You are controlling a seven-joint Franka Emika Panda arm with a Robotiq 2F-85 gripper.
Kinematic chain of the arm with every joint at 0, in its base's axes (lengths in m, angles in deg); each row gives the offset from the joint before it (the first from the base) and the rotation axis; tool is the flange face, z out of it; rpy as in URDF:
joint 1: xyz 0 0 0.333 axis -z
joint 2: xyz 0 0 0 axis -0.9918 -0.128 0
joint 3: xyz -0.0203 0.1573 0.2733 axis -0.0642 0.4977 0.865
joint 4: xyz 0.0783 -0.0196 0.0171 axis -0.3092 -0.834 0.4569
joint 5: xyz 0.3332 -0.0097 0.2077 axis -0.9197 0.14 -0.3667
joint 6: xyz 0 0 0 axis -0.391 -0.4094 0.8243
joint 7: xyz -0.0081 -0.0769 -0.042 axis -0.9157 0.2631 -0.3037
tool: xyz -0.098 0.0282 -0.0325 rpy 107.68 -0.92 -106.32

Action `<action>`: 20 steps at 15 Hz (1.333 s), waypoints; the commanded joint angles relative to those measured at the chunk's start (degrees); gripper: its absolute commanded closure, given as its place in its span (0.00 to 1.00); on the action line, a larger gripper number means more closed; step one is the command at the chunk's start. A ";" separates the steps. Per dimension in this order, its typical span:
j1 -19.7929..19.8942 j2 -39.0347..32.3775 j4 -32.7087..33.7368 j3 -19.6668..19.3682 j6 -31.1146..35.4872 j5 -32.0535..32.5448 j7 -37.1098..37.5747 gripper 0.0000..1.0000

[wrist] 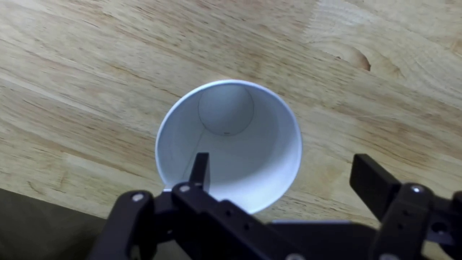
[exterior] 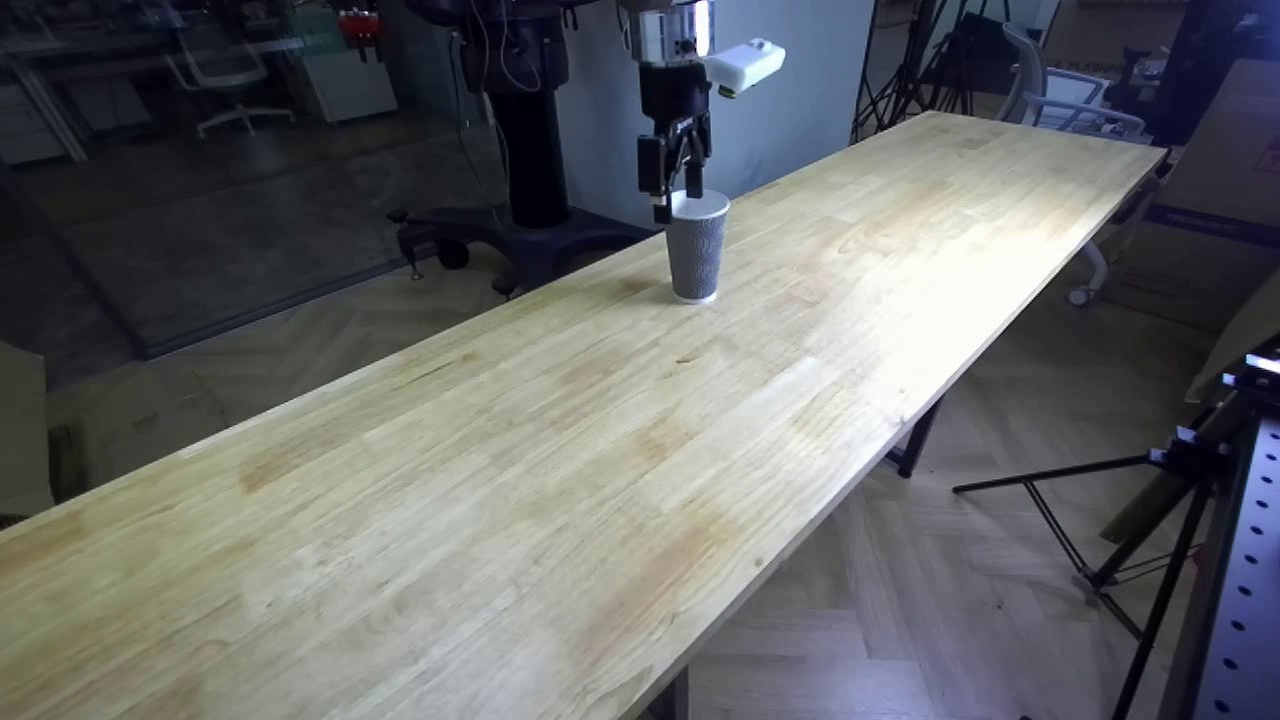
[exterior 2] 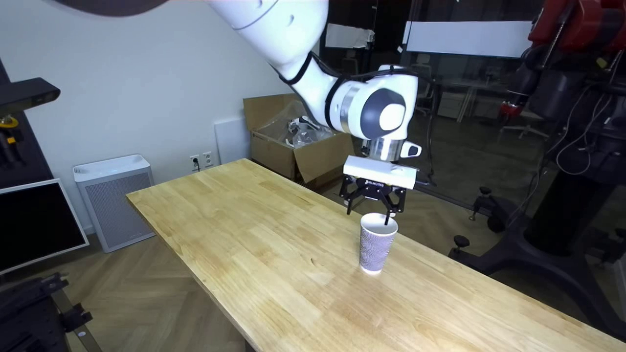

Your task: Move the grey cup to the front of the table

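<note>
The grey cup stands upright on the table in both exterior views (exterior: 696,255) (exterior 2: 375,250). It has a textured grey side and a white rim. The wrist view looks into its white, empty inside (wrist: 227,108). The table is a long light wood top (exterior: 560,480), also seen in the exterior view (exterior 2: 264,244) and the wrist view (wrist: 90,90). My gripper (exterior: 678,203) is open above the cup's rim, also in the exterior view (exterior 2: 368,218). In the wrist view the gripper (wrist: 282,159) has one fingertip over the cup's mouth and the other outside the rim. I cannot tell whether it touches.
The cup is near one long edge of the table. A dark wheeled stand (exterior: 530,150) is beside that edge, also in the exterior view (exterior 2: 552,234). An open cardboard box (exterior 2: 279,151) stands beyond the table end. A tripod (exterior: 1150,560) stands on the floor.
</note>
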 commanded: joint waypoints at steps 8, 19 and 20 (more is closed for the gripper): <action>0.22 -3.35 3.86 0.05 -2.04 -0.23 0.58 0.55; 0.20 -3.83 6.43 0.06 -7.39 0.23 -0.55 0.99; 0.29 -2.58 3.46 0.10 -4.66 0.02 -0.20 0.96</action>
